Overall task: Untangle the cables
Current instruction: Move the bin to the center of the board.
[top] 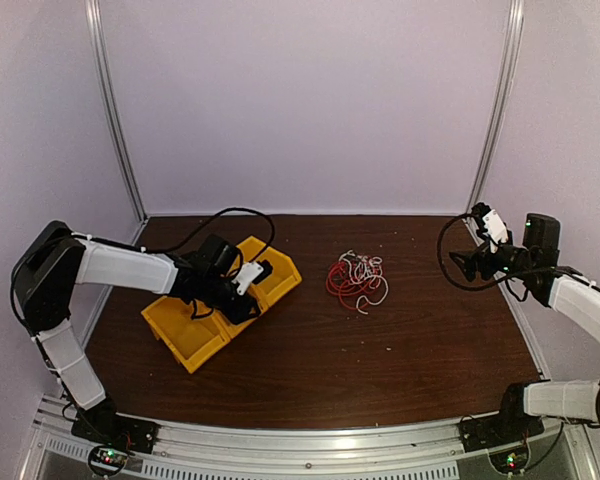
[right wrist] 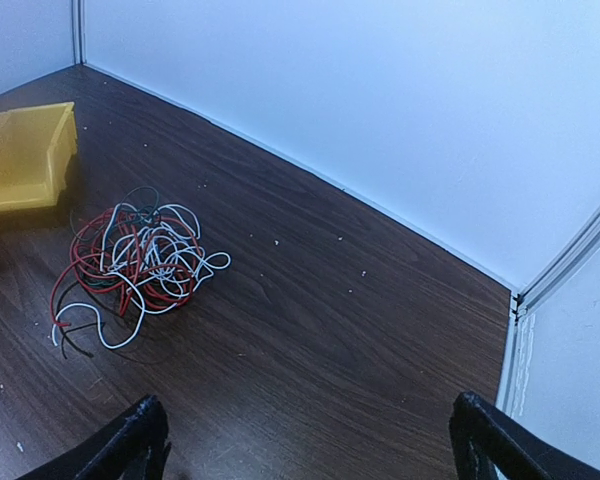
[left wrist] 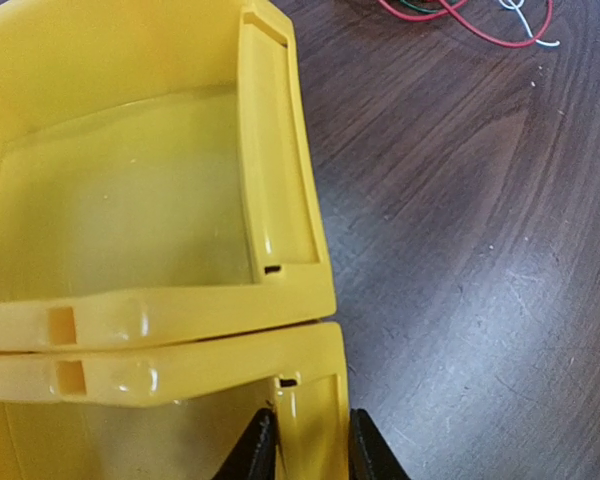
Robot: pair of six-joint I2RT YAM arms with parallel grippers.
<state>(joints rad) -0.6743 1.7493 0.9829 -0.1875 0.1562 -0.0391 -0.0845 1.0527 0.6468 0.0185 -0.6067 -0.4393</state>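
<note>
The cables (top: 357,280) lie in one loose knot about the middle of the desk (top: 400,370), slightly toward the far side. They are thin strands, mostly red with white and black looped through them. In the right wrist view the cables (right wrist: 135,265) form a rough round heap. Red coils make up its bulk, white loops cross the top, and a few white and black ends trail out flat on the wood at its near side. The left wrist view catches only the bundle's fringe at its top edge, with red strands, a white end and a short bit of green. Bare dark wood lies all round the knot: a gap on its left before the yellow bins, a wider stretch on its right to the pale side wall (top: 565,150), and broad strips on its far and near sides. The left fingers (top: 248,300) straddle the side wall of a yellow bin (left wrist: 130,420), one on each face with no gap showing, clamped on it. A second yellow bin (left wrist: 130,200) butts rim to rim against it. The right fingers (top: 463,264) are spread wide with nothing between them, raised over the desk's right edge, well apart from the cables.
</note>
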